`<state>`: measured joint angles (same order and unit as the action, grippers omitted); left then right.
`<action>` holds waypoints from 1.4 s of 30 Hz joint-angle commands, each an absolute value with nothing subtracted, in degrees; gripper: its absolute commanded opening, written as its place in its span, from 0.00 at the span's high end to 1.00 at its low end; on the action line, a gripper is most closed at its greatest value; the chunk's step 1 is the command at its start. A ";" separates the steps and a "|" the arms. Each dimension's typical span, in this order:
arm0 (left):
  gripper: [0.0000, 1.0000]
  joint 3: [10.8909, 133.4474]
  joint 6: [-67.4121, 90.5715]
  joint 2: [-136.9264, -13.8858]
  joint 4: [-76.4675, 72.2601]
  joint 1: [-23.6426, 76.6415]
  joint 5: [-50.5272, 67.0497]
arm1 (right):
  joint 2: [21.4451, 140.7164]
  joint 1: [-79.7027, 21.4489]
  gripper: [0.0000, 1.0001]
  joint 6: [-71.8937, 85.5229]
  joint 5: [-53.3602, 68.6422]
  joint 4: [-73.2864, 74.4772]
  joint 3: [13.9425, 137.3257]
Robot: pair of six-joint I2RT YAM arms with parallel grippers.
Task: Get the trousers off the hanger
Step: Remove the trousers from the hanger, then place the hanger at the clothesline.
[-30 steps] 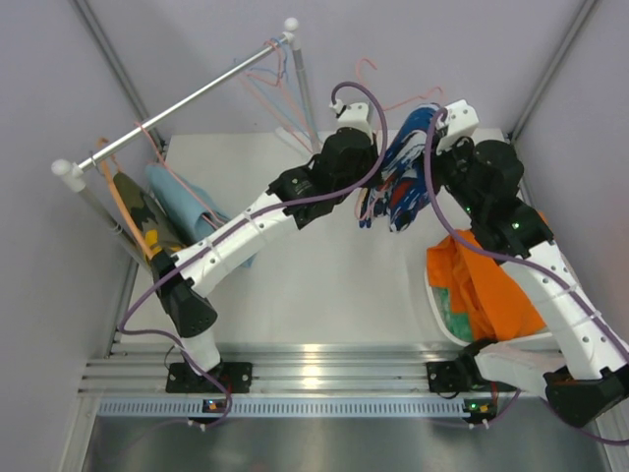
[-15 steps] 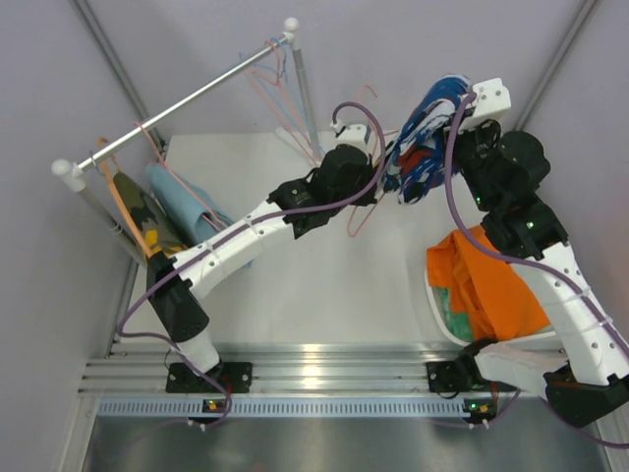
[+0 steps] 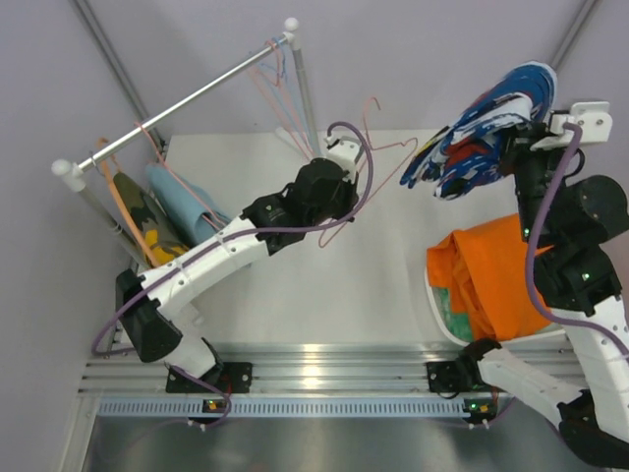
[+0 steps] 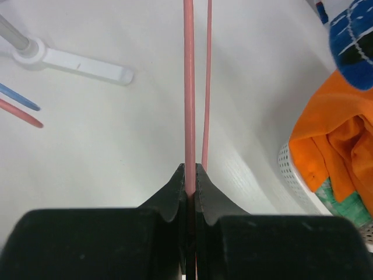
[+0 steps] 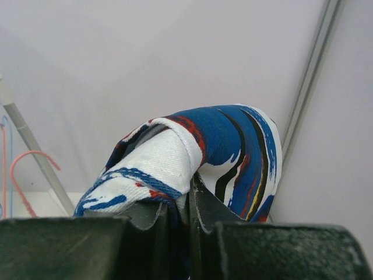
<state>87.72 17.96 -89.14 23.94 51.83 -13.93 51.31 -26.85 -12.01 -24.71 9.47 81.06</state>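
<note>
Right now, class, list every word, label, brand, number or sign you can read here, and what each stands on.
No readable text in any view.
The patterned trousers in the right gripper carry only blue, white, red, yellow and black shapes, no letters.
The pink hanger in the left gripper, the orange trousers and the basket show no lettering.

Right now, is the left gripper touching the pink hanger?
Touching. The left wrist view shows the left gripper shut on the pink hanger, its wire pinched between both fingertips.
</note>
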 commanded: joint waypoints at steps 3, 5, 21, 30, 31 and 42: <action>1.00 86.22 11.26 -80.43 23.62 51.59 -8.37 | 46.06 -27.07 1.00 -13.18 -29.70 1.65 81.83; 1.00 84.82 10.29 -77.44 25.83 51.59 -2.41 | 45.88 -27.16 1.00 -13.71 -31.28 3.33 82.18; 1.00 81.72 8.61 -58.98 43.58 51.59 -8.78 | 44.30 -27.16 1.00 -11.08 -34.54 8.61 80.07; 1.00 85.95 13.88 -57.40 52.81 51.59 -21.88 | 44.12 -27.07 1.00 -10.37 -35.33 9.84 79.01; 1.00 86.39 14.23 -57.04 53.26 51.59 -22.84 | 44.21 -27.07 1.00 -10.37 -35.42 9.84 79.01; 1.00 94.65 17.14 -55.11 60.02 51.59 -32.23 | 44.21 -27.07 1.00 -10.11 -35.51 10.02 77.87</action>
